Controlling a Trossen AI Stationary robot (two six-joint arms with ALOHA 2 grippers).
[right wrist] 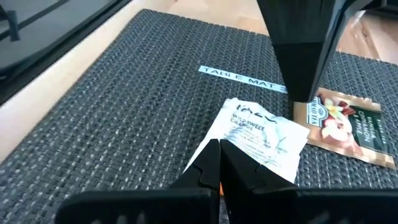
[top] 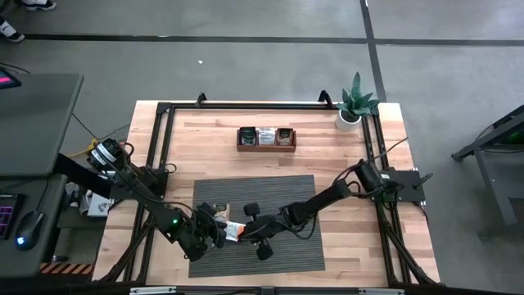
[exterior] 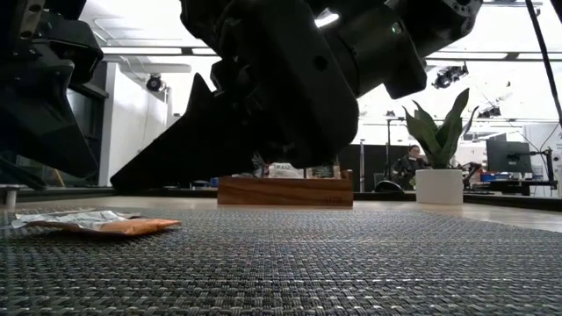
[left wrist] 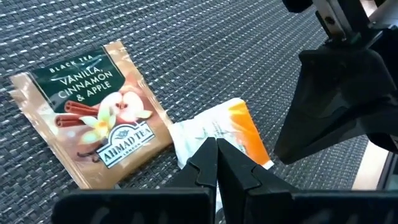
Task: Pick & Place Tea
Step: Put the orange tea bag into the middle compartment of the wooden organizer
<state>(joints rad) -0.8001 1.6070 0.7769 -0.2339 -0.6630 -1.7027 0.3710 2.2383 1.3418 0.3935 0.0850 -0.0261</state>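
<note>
1. Both grippers, the left gripper and the right gripper, meet over the orange-white tea sachet on the grey mat, jaws clenched.
2. It lies beside the apple-cinnamon sachet, well short of the wooden box; placing remains.

A big dark gripper hangs low over the grey woven mat. It fills the top of the picture, and a pointed finger reaches down to the left. Down to its left, an orange and silvery white tea packet lies flat on the mat, with a brown one touching it. Behind the gripper sits a wooden box with more tea packets in it. To the gripper's right, farther back, stands a green plant in a white pot. A person sits far off in the room.
</note>
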